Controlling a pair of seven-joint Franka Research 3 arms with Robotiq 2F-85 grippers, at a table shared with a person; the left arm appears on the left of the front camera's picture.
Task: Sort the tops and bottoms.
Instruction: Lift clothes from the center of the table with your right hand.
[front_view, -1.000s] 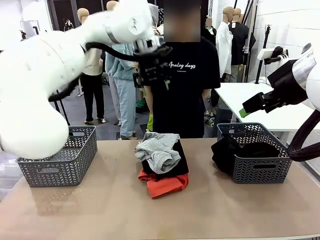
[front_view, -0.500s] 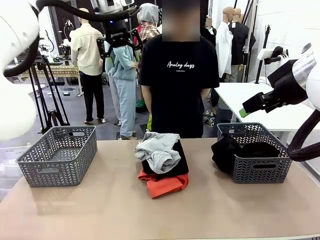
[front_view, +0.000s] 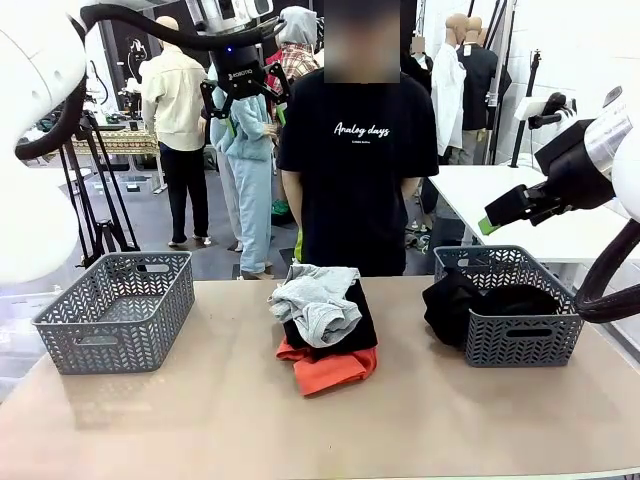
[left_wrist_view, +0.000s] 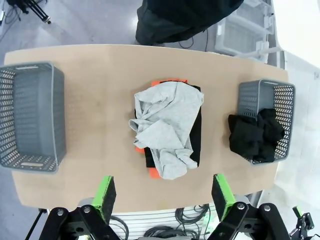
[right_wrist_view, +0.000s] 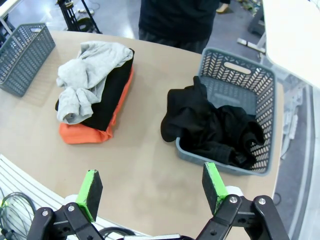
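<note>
Right wrist view: bottoms (right_wrist_view: 210, 130) spill over basket (right_wrist_view: 216, 65) rim; right gripper (right_wrist_view: 152, 185) and left gripper (left_wrist_view: 164, 192) spread wide

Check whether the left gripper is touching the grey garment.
Apart. Front view shows the left gripper high above the table, well clear of the grey garment.

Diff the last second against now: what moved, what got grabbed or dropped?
The left gripper swung up and away from the middle toward the robot's left, then dipped slightly; its jaws were open and empty throughout. Nothing was grabbed or released. Unchanged: the right gripper, open and raised; the grey top stacked above the orange-red top; the black garment draped over the right basket; the left basket.
</note>
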